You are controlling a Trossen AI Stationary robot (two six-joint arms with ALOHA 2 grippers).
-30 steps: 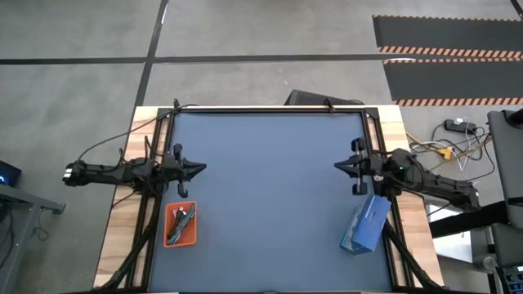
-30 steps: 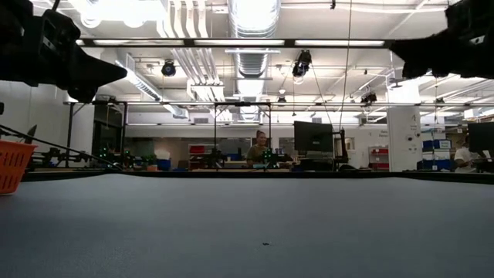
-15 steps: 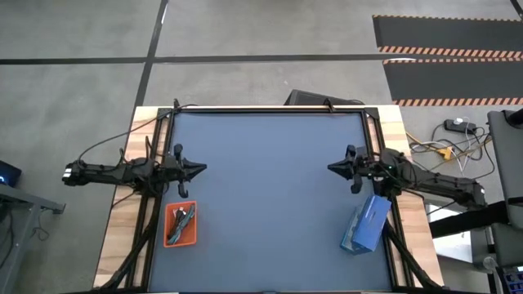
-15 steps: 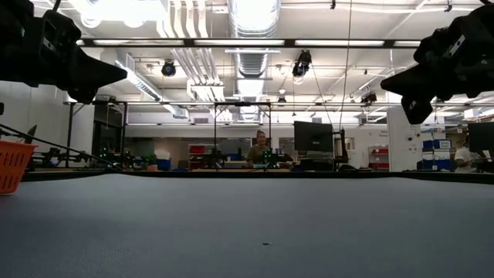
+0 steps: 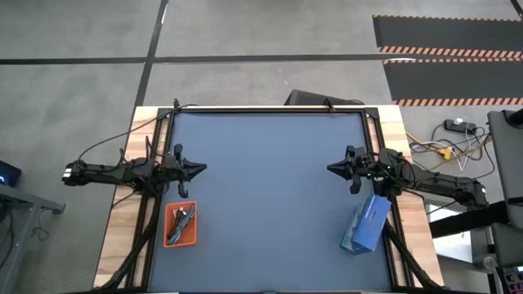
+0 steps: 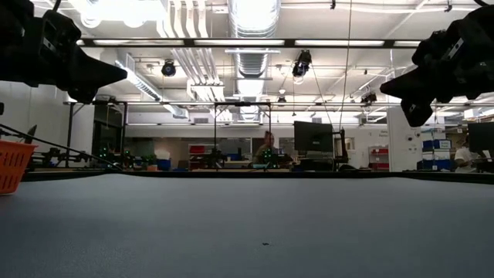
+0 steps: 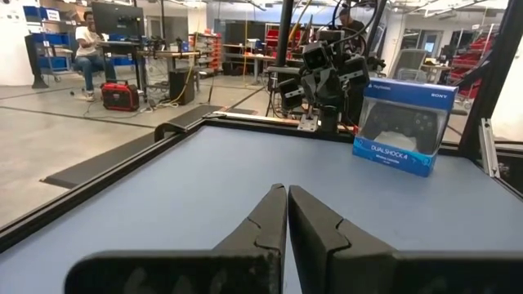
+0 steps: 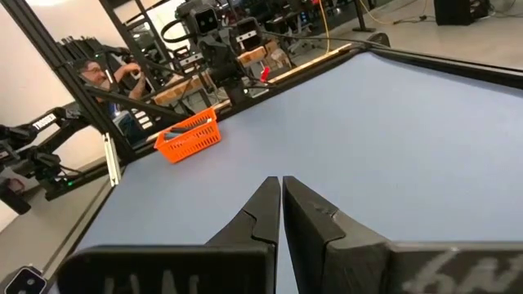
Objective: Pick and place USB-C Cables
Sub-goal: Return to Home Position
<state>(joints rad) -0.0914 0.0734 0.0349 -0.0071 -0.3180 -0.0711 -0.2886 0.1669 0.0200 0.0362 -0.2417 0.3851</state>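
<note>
Well, the cables [image 5: 181, 221] lie bundled inside the tray [image 5: 193, 239] by the table's [image 5: 270, 204] left edge, so little is left to spoil. Near it the left gripper [image 5: 200, 169] hovers with jaws pressed together on nothing, and a low swing home could clip the tray and spill them. Opposite, the right gripper [image 5: 331, 168], likewise closed and empty, hangs near the box [image 5: 365, 224], which its arm might nudge.

Cables [image 5: 181, 222] too small to tell apart, orange bin [image 6: 11, 166] cropped in low view
</note>
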